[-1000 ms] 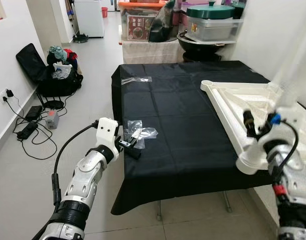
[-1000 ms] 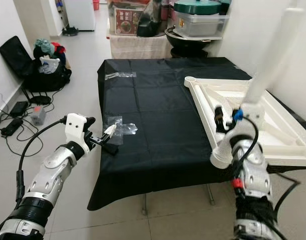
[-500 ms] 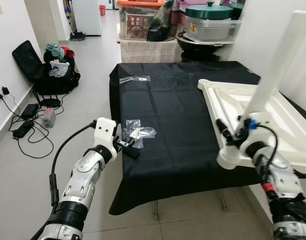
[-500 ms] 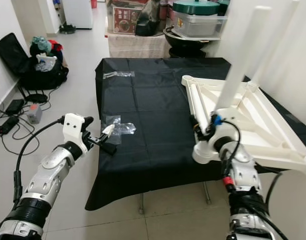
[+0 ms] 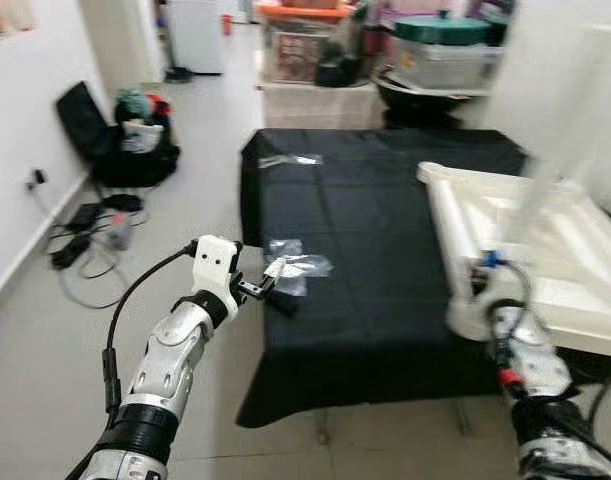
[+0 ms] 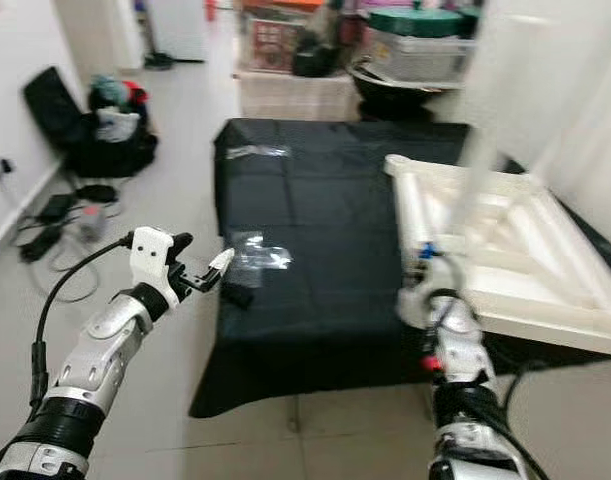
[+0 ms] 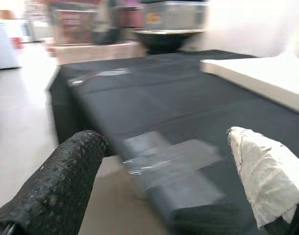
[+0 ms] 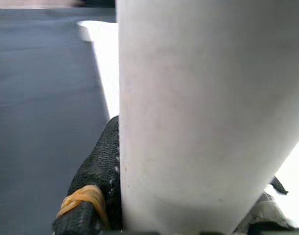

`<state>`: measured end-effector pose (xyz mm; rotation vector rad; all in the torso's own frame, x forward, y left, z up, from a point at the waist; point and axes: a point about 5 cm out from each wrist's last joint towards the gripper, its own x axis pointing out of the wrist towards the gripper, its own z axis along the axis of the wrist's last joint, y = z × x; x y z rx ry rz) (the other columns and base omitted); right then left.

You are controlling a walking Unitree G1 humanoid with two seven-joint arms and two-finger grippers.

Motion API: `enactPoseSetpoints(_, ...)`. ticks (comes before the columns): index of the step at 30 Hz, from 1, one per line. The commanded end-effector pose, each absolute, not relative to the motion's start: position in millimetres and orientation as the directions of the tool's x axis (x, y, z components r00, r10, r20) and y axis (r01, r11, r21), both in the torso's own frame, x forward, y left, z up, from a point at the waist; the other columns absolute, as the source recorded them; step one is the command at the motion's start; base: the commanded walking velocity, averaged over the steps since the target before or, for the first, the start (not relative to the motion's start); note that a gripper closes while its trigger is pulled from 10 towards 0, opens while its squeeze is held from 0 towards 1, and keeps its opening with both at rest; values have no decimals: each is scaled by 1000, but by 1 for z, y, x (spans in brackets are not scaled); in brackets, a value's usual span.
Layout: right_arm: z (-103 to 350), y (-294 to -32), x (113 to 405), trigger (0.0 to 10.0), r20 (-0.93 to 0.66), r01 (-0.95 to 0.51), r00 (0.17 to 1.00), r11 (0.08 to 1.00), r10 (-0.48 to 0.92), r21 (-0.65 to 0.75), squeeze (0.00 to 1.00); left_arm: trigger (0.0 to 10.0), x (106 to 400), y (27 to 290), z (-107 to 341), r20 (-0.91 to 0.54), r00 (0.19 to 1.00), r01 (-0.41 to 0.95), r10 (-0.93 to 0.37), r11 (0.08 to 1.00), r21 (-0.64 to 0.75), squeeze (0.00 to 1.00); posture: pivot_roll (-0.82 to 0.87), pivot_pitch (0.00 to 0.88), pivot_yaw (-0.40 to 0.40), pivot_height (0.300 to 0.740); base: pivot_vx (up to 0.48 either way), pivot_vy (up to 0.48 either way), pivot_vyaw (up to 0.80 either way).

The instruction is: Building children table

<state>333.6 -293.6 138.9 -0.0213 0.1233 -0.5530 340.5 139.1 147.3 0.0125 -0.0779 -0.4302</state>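
A white children's table top (image 5: 545,235) lies upside down on the right of a table under a black cloth (image 5: 385,210). My right gripper (image 5: 482,292) is shut on the thick base of a white table leg (image 8: 203,112) at the top's near left corner. The leg (image 6: 482,130) rises steeply from there, blurred. One black finger (image 8: 95,186) with a rubber band presses against it. My left gripper (image 5: 269,292) hovers open at the cloth's near left edge, just short of some strips of clear tape. Its black finger (image 7: 56,186) and taped finger (image 7: 264,171) stand wide apart with the tape (image 7: 169,161) beyond them.
Another strip of clear tape (image 5: 290,159) lies at the cloth's far left. A black bag with clothes (image 5: 125,140) and cables (image 5: 85,225) are on the floor at left. Storage boxes and a pot (image 5: 440,45) stand behind the table. Open tiled floor lies left of the table.
The whole picture has shifted and blurred, so the camera has moved. My right gripper keeps the leg by the table top's near corner. The left gripper stays by the clear tape.
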Motion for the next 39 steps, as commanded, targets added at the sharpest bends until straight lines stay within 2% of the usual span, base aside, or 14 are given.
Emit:
enactPoseSetpoints(1,134,-308,323,0,-113,624,757,764,-643,-168,0,10000,341,137,146,65,903,424,-425,905,27,0,-26,0,-75,740,0,0,0)
enactPoseSetpoints(6,113,-313,300,0,-153,809,511,533,-846,-248,0,10000,339,133,146,72,902,424,-425,905,22,0,-17,0,-75,740,0,0,0)
enactPoseSetpoints(11,102,-298,308,0,-244,781,558,602,-793,-170,0,10000,340,138,145,65,910,409,-410,912,29,0,-25,0,-75,740,0,0,0)
enactPoseSetpoints(12,103,-283,321,10000,-258,678,690,729,-676,-98,0,10000,340,140,145,64,912,404,-405,915,27,0,-28,0,-76,740,0,0,0)
enactPoseSetpoints(13,112,-271,329,10000,-193,588,793,809,-579,-8,855,10000,341,140,145,65,913,403,-404,915,26,0,-30,0,-83,740,0,0,0)
enactPoseSetpoints(15,120,-265,333,10000,-138,523,846,852,-516,20,1000,10000,341,138,144,67,912,404,-404,915,23,0,-39,0,-84,740,0,0,0)
enactPoseSetpoints(20,134,-267,341,10000,-113,427,902,901,-417,76,1000,10000,340,133,143,72,911,408,-407,913,7,0,-40,0,-82,740,0,0,0)
enactPoseSetpoints(21,143,-265,343,10000,-80,342,939,934,-335,107,0,10000,339,130,144,76,906,417,-417,909,7,0,-29,0,-89,740,0,0,0)
enactPoseSetpoints(27,173,-245,338,10000,89,-87,993,995,82,57,0,10000,338,136,143,70,908,413,-414,910,20,0,-32,0,-88,740,0,0,0)
enactPoseSetpoints(30,174,-243,337,10000,99,-134,987,990,129,39,0,10000,339,137,142,66,910,409,-410,912,22,0,-32,0,-88,740,0,0,0)
enactPoseSetpoints(31,173,-244,338,0,88,-167,982,986,166,6,0,10000,339,138,142,67,910,408,-409,913,23,0,-33,0,-96,740,0,0,0)
enactPoseSetpoints(35,170,-246,340,0,64,-172,983,984,175,-43,0,10000,339,137,143,71,911,407,-407,913,19,0,-34,0,-97,740,0,0,0)
enactPoseSetpoints(38,156,-273,345,0,-6,264,964,959,-266,-101,0,10000,336,132,144,79,908,411,-410,912,11,0,-8,0,-101,740,0,0,0)
enactPoseSetpoints(39,156,-273,345,0,-6,264,964,959,-266,-101,0,10000,336,132,144,79,908,411,-410,912,11,0,-8,0,-101,740,0,0,0)
